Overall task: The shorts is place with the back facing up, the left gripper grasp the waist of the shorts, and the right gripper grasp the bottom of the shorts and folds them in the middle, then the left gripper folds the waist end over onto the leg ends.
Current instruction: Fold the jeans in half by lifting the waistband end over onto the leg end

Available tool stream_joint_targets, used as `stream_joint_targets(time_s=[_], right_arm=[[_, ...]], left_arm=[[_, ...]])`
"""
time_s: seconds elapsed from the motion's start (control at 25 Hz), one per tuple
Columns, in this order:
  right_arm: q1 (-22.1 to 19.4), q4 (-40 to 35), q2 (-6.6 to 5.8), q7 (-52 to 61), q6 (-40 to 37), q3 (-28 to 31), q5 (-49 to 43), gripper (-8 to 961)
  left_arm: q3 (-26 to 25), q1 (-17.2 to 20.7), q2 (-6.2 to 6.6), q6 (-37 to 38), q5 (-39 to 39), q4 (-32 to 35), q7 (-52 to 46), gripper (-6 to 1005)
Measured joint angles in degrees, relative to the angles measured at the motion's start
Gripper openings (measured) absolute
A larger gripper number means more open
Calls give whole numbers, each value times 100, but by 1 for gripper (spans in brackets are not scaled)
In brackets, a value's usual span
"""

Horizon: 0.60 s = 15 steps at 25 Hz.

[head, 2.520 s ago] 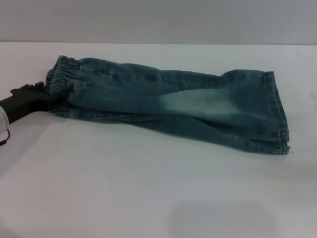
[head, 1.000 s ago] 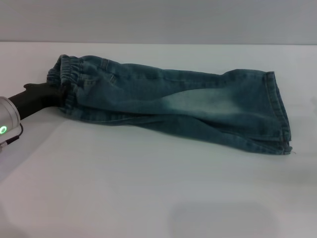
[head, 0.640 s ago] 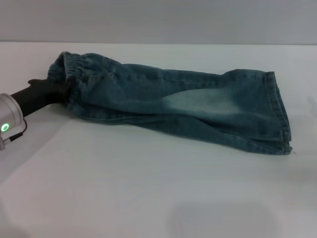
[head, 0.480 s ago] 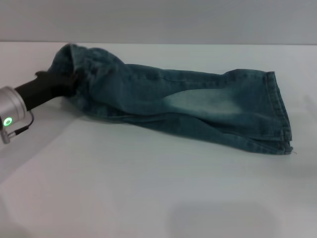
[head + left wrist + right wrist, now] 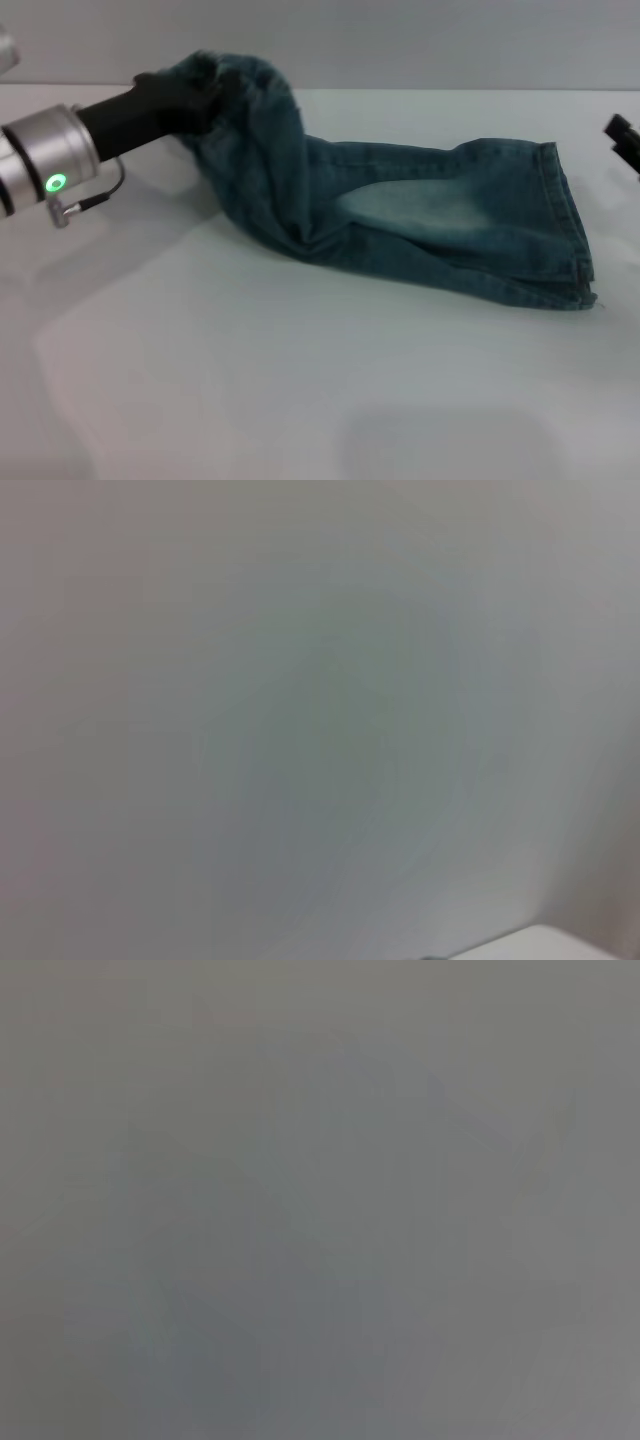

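The blue-green denim shorts (image 5: 430, 225) lie folded lengthwise on the white table (image 5: 300, 400) in the head view. My left gripper (image 5: 205, 95) is shut on the waist of the shorts (image 5: 240, 80) and holds it lifted above the table at the back left, the cloth draping down from it. The leg ends (image 5: 568, 225) rest flat at the right. A black bit of my right gripper (image 5: 625, 135) shows at the right edge, apart from the shorts. Both wrist views show only blank grey, but for a white corner in the left one.
The white table's far edge (image 5: 400, 90) runs behind the shorts against a grey wall. My left arm's silver cuff (image 5: 45, 160) with its green light and thin cable hangs over the table's left side.
My left gripper has risen and moved right with the waist in it, pulling that end off the table. The right gripper's tip has come into view at the right edge.
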Motion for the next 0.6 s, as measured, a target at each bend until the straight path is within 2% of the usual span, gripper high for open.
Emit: stream_joint_targets(time_s=[0.4, 0.6], right_arm=[[627, 650, 23, -26, 583, -535, 1, 591], [987, 1104, 46, -176, 869, -733, 1, 592]], left_arm=[[43, -550, -17, 414, -7, 0, -192, 51], [372, -764, -39, 524, -175, -19, -272, 51]])
